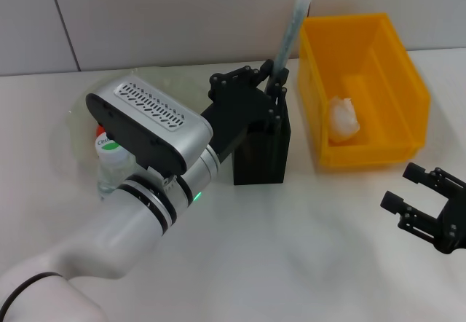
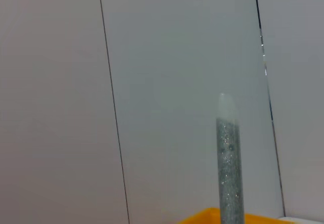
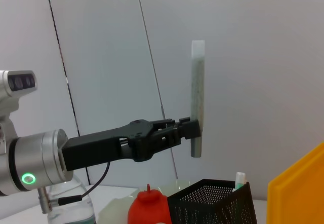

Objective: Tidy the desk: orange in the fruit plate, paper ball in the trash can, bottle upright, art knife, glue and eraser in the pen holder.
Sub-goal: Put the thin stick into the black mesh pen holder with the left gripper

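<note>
My left gripper [image 1: 274, 83] is shut on the glue [image 1: 291, 27], a long grey glittery tube held upright above the black mesh pen holder [image 1: 262, 154]. The tube's lower end hangs a little above the holder's rim [image 3: 212, 196]. The glue [image 3: 197, 97] also rises into the left wrist view [image 2: 229, 173]. The orange [image 3: 148, 206] lies in the pale-green fruit plate [image 1: 73, 114], mostly hidden behind my left arm. Beside it the bottle [image 1: 113, 163] stands upright. The paper ball [image 1: 344, 118] is inside the yellow trash can [image 1: 364, 81]. My right gripper [image 1: 402, 187] is open and idle at the front right.
A green item with a white tip [image 3: 239, 179] pokes out of the pen holder. The trash can stands just right of the pen holder. The wall runs close behind the table. Bare white tabletop [image 1: 306, 249] lies in front.
</note>
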Tool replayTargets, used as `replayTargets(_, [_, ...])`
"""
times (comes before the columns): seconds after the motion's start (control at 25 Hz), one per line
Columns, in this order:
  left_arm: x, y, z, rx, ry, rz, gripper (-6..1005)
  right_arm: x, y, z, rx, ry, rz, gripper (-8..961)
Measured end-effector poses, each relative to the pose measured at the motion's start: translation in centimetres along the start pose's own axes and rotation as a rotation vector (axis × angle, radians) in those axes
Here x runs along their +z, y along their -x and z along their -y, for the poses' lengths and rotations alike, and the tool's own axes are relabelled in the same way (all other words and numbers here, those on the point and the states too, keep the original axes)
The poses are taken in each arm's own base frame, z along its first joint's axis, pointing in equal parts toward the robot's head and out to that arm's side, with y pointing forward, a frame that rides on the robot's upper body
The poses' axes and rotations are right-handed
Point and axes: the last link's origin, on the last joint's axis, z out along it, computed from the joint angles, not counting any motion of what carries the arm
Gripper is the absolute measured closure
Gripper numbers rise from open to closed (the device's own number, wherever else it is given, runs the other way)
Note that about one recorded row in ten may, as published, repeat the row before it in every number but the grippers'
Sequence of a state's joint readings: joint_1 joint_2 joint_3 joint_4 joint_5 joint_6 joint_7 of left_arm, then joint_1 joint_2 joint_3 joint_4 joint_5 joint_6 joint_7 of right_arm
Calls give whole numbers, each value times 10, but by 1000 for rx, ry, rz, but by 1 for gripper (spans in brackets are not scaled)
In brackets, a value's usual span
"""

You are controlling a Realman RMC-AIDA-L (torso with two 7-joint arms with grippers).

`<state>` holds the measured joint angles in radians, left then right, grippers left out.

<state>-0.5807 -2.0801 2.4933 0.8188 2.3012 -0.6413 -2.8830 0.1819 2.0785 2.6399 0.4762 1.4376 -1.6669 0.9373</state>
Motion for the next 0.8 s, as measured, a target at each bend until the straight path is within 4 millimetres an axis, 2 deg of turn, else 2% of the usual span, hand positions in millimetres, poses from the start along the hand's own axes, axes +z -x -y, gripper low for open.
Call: replayTargets(0.8, [-1,8,2,6,-1,35,812,5,2,1,-2,12,3,227])
